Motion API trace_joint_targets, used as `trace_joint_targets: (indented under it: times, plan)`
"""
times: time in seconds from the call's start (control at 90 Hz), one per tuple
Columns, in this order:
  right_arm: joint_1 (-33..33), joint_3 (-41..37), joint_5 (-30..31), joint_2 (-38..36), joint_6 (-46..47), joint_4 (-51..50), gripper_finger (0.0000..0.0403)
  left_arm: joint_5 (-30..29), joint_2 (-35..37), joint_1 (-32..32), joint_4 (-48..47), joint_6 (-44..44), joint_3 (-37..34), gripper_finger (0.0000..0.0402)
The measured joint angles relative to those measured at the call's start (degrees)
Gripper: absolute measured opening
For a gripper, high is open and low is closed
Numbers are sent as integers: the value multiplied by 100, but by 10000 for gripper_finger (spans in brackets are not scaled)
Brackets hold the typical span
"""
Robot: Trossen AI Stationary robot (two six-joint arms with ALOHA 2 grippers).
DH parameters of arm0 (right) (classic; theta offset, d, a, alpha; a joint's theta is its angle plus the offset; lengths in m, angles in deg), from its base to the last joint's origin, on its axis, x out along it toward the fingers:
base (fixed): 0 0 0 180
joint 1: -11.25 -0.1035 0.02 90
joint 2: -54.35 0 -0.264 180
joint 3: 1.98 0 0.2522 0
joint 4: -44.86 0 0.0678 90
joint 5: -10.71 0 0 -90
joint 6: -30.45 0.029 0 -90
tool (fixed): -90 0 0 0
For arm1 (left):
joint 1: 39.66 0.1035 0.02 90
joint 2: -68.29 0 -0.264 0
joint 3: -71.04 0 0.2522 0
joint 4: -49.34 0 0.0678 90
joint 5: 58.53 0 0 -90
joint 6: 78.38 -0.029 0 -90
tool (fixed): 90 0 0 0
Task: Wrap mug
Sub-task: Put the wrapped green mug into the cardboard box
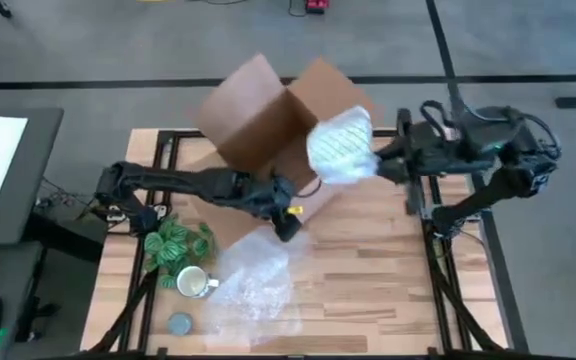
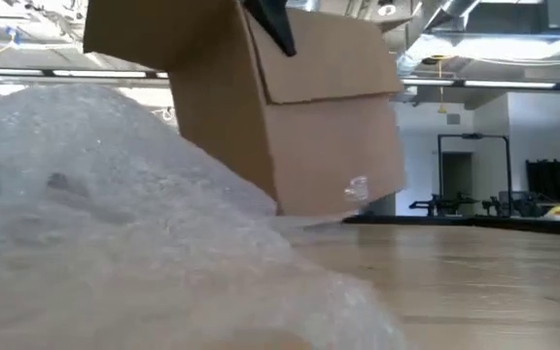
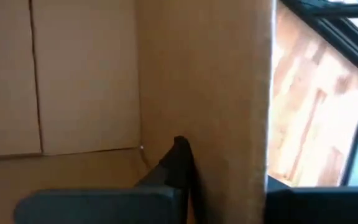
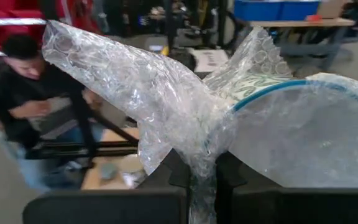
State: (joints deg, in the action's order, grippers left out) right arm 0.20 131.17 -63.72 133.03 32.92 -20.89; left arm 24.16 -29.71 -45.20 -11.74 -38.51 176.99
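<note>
Mug sits upright on the table, well apart from both sets of fingers, handle side turned toward the loose bubble wrap sheet; not wrapped, nothing gripping it. Largest thing is the cardboard box, tipped up with flaps open, far side of the table; left gripper is at the box's near edge, and the left wrist view shows one dark finger pressed flat against the box wall, so the fingers look clamped on a cardboard panel; box reads as lifted off the wood in the low view. Bubble wrap sheet lies flat just beside the left fingers, between them and the mug; it fills the foreground of the low view. Right gripper is raised next to the box's open side, fingers closed tight on a twisted neck of a bubble-wrapped bundle; inside the wrap a round piece with a blue-teal rim shows, plus green patterned material. Green leafy plant stands just beside the mug; small grey-blue disc near the table's front edge, beyond the mug from the left fingers. Person seated in the room behind.
</note>
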Motion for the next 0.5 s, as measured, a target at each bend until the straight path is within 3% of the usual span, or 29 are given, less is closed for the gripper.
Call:
trace_joint_targets:
  times: [0.167,0.5]
  plan:
    - [477,131,-46,384,19,-414,6,-114,-50,-209,256,373,13,43]
    - [741,131,-66,644,283,-1653,5,22,-82,-239,209,618,637,163]
